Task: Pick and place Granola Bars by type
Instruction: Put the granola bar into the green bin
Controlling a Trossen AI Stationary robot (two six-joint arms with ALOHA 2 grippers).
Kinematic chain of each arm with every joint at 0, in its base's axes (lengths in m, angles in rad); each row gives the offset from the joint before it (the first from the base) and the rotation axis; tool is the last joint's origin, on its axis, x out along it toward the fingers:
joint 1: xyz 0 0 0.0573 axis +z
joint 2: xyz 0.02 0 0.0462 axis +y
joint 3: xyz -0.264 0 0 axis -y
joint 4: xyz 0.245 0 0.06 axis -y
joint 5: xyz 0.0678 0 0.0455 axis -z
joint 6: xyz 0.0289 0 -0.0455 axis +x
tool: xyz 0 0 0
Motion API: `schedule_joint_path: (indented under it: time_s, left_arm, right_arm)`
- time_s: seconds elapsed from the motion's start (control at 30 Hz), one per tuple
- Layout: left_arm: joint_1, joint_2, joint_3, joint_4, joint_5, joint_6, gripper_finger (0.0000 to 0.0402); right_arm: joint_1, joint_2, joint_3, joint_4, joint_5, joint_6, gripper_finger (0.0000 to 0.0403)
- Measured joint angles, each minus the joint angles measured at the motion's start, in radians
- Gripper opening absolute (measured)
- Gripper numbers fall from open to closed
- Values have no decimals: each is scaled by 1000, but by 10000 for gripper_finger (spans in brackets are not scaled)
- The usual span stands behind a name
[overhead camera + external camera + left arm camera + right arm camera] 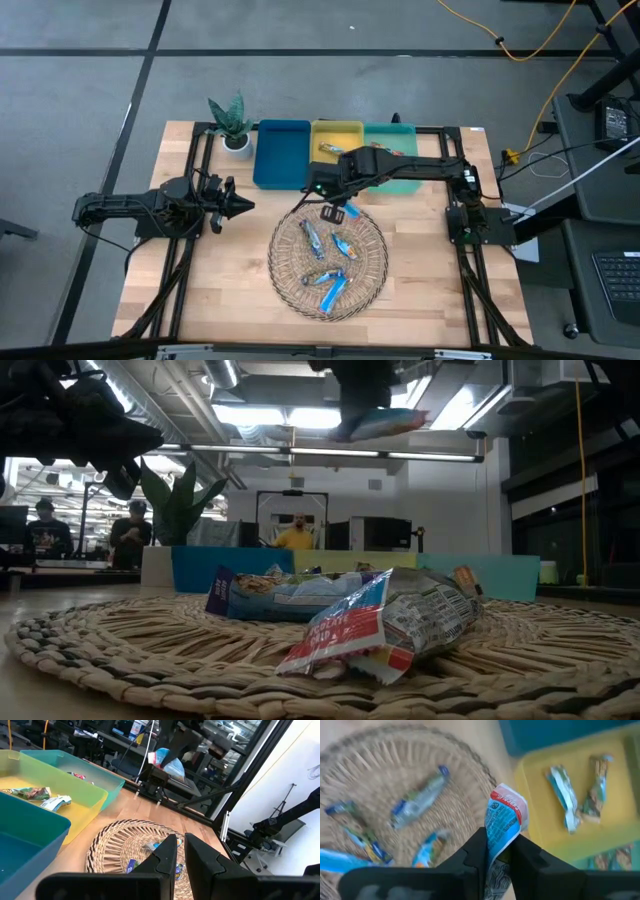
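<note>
- Wooden table (pixel 420 300) under the two arms carries a round woven mat (pixel 372 285) near its middle and three trays along the far edge: a blue tray (pixel 270 160), a yellow tray (pixel 335 130) and a teal tray (pixel 405 187).
- Over the mat's far rim, near the trays, the right gripper (pixel 496 855) is clamped on one bar, a silvery-blue bar (pixel 502 822) with a red end.
- That bar lies roughly level in the tips of the closed jaws with its long axis across the fingers, its free red end pointing out to one side; the low view shows it hanging well clear of the table.
- From the jaws, the yellow tray lies just beyond the mat's rim, with the blue tray beside it; two bars (pixel 565 797) already lie in the yellow one, and the teal tray holds some too.
- My judgement: the coming move turns on a short carry from the mat's far edge across to a tray, and which tray suits this wrapper I cannot tell for sure.
- Four or so loose bars (pixel 330 262) remain on the mat, lying at mixed angles, below and behind the held bar.
- Parked at the table's left side, well apart from the mat, the left gripper (pixel 179 851) has its fingers drawn nearly together on nothing; the right arm is plainly the nearer to both mat and trays.
</note>
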Motion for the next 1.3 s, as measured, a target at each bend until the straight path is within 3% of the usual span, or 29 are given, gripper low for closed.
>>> schedule_joint_path:
  time_s: [0.27,0.57,1.0,1.3]
  left_arm:
    - [0,0,0,0,0,0,31]
    - [0,0,0,0,0,0,31]
    - [0,0,0,0,0,0,31]
    - [0,0,0,0,0,0,31]
  right_arm:
    - [-23,-7,-2,-50,-13,-21,69]
    - [-123,-123,-2,-48,13,-102,69]
    - [-340,-312,-2,-89,48,-229,69]
    - [-549,-381,-2,-92,48,-337,69]
